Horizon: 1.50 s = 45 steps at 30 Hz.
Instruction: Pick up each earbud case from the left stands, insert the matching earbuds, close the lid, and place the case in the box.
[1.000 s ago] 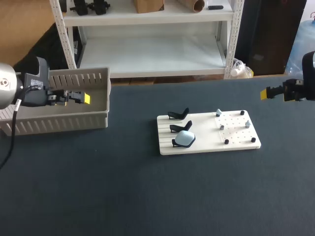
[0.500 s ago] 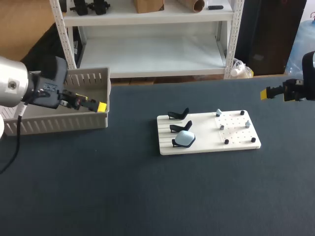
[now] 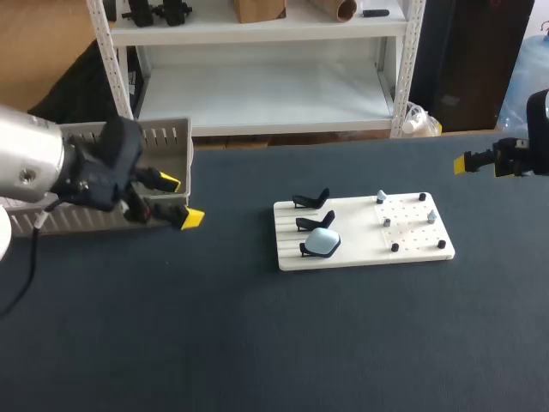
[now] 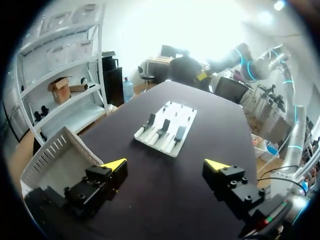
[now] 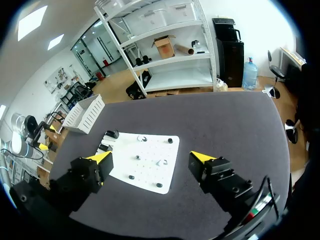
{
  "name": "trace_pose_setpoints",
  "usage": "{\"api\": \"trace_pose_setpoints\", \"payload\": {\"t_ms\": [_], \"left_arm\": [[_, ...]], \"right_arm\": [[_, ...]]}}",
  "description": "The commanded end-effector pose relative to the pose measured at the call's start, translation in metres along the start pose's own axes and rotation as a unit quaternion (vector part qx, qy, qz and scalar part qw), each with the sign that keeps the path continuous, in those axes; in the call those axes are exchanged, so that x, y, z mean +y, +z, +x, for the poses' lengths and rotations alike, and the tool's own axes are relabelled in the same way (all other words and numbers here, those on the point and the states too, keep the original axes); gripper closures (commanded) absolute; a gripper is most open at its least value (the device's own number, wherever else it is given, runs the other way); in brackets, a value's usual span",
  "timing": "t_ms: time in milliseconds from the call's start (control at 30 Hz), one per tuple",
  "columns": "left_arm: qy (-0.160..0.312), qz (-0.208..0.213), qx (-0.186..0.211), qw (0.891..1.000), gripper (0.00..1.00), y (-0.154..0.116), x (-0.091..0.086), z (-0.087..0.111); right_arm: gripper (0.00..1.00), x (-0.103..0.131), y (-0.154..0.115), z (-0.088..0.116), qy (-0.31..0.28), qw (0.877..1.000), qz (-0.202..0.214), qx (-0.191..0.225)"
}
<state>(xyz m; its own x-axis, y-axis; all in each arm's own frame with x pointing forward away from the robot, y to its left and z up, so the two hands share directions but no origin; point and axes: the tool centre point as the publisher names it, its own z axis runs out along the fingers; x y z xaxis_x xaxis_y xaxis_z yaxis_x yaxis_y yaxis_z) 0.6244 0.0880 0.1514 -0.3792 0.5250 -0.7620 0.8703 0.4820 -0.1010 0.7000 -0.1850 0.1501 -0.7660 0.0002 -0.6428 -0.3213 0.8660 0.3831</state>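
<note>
A white board [image 3: 360, 254] lies mid-table, with three black stands on its left half. The nearest stand holds a pale blue earbud case [image 3: 322, 243]; the two stands behind it [image 3: 310, 200] are empty. Small pale and black earbuds [image 3: 386, 221] sit on the board's pegged right half. My left gripper [image 3: 180, 200] is open and empty just off the front right corner of the beige box [image 3: 163, 137]. It faces the board [image 4: 172, 150] from well short. My right gripper [image 3: 467, 163] is open and empty at the far right, above the table, with the board [image 5: 142, 170] ahead of it.
The beige slatted box [image 4: 50, 152] stands at the table's back left, beside my left gripper [image 4: 165, 165]. In the right wrist view the box [image 5: 85, 112] lies beyond the board, far ahead of my right gripper [image 5: 151, 157]. Dark tabletop [image 3: 274, 343] stretches in front of the board.
My left gripper has swung from over the box to the right and forward, past the box's front corner, turning as it went. The right arm has kept still.
</note>
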Motion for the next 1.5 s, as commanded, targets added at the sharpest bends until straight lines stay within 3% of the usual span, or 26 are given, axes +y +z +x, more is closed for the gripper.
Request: {"api": "trace_pose_setpoints", "payload": {"t_ms": [33, 200, 467, 633, 967, 1200, 1500], "left_arm": [[0.015, 0.012, -0.002, 1.0, 0.0, 0.013, -0.003, 0.006], [0.035, 0.036, 0.005, 0.999, 0.0, 0.03, -0.002, 0.009], [0.072, 0.015, 0.008, 0.997, 0.0, 0.052, 0.018, -0.001], [0.095, 0.025, 0.007, 0.995, 0.0, 0.061, 0.021, -0.009], [0.134, 0.063, -0.015, 0.989, 0.0, 0.085, 0.011, -0.014], [0.157, 0.066, -0.053, 0.984, 0.0, 0.102, -0.004, -0.015], [0.179, 0.077, -0.074, 0.978, 0.0, 0.121, -0.023, -0.018]], "right_arm": [[0.0, 0.0, 0.0, 0.0, 0.0, 1.0, 0.0, 0.0], [0.0, 0.0, 0.0, 0.0, 0.0, 1.0, 0.0, 0.0], [0.0, 0.0, 0.0, 0.0, 0.0, 1.0, 0.0, 0.0], [0.0, 0.0, 0.0, 0.0, 0.0, 1.0, 0.0, 0.0], [0.0, 0.0, 0.0, 0.0, 0.0, 1.0, 0.0, 0.0], [0.0, 0.0, 0.0, 0.0, 0.0, 1.0, 0.0, 0.0], [0.0, 0.0, 0.0, 0.0, 0.0, 1.0, 0.0, 0.0]]}}
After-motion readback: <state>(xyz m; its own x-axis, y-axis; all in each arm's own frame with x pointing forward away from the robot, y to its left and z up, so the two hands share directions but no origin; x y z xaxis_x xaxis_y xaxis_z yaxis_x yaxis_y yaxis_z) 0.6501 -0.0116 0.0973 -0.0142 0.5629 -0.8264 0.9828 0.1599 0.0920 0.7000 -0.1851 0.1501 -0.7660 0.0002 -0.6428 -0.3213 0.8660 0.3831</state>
